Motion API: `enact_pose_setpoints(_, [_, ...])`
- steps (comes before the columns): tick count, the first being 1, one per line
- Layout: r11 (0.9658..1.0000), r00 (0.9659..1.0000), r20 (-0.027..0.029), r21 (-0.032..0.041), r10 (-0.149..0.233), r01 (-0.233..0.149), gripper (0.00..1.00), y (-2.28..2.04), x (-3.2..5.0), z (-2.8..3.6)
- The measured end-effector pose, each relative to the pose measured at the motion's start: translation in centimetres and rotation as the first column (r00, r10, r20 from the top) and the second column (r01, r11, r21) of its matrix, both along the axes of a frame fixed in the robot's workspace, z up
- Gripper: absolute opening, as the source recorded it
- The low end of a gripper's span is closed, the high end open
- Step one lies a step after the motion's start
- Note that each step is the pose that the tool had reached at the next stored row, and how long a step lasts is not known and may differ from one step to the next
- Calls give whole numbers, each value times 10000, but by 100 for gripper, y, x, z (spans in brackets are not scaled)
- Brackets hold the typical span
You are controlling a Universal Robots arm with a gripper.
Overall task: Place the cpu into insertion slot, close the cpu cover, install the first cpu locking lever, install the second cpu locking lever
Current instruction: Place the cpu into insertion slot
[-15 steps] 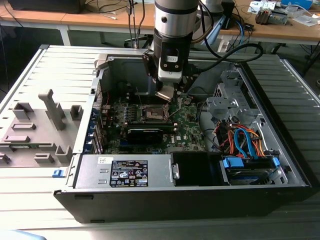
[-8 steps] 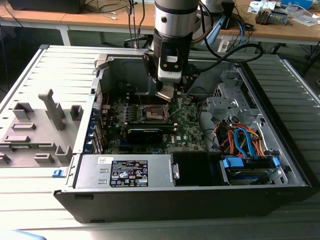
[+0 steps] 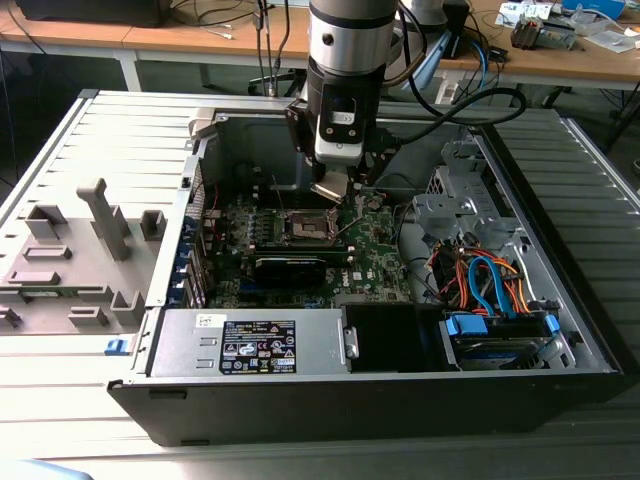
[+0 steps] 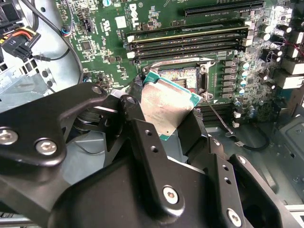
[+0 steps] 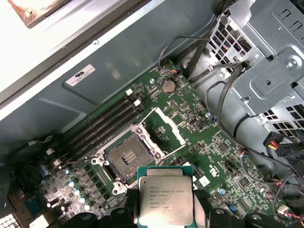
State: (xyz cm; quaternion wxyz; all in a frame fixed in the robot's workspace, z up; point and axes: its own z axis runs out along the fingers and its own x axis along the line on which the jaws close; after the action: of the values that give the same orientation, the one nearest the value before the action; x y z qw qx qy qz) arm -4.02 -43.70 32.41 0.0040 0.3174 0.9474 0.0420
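Note:
My gripper (image 3: 333, 190) is shut on the cpu (image 5: 165, 195), a flat square chip with a silvery top and a green rim, held by two opposite edges between black fingers (image 4: 142, 126). The cpu (image 4: 166, 107) hangs in the air above the green motherboard (image 3: 375, 250), close beside the insertion slot (image 5: 127, 159) and apart from it. The slot (image 3: 304, 228) lies bare, its dark centre showing. The cpu cover (image 5: 164, 126), a thin silvery frame, is swung open beside the slot. A thin metal lever (image 4: 219, 118) stands loose next to the slot (image 4: 183, 76).
The board lies inside an open computer case (image 3: 560, 300). Memory sticks (image 5: 102, 126) run along one side of the slot and a long black block (image 3: 290, 268) along another. A power supply (image 3: 250, 345), a drive cage (image 3: 470, 190) and orange and blue cables (image 3: 485, 280) crowd the case.

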Motion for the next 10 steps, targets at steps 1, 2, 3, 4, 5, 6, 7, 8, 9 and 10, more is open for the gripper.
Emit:
enact_pose_setpoints(1, [10000, 10000, 0, 1, -7, 7, 55, 0, 0, 0])
enact_pose_setpoints(2, [10000, 10000, 0, 0, -16, 16, 55, 0, 0, 0])
enact_pose_setpoints(3, [10000, 10000, 0, 0, -24, 24, 55, 0, 0, 0])
enact_pose_setpoints(4, [10000, 10000, 0, 1, -37, 37, 55, 0, 0, 0])
enact_pose_setpoints(5, [10000, 10000, 0, 0, -48, 48, 55, 0, 0, -1])
enact_pose_setpoints(6, [10000, 10000, 0, 1, -56, 56, 55, 0, 0, -1])
enact_pose_setpoints(7, [10000, 10000, 0, 1, -66, 66, 55, 0, 0, 0])
enact_pose_setpoints(8, [10000, 10000, 1, 1, -73, 73, 55, 0, 0, -1])
enact_pose_setpoints(9, [10000, 10000, 0, 1, -86, 86, 55, 0, 0, -1])
enact_pose_setpoints(10, [9999, 9999, 0, 0, -103, 103, 55, 0, 0, 0])
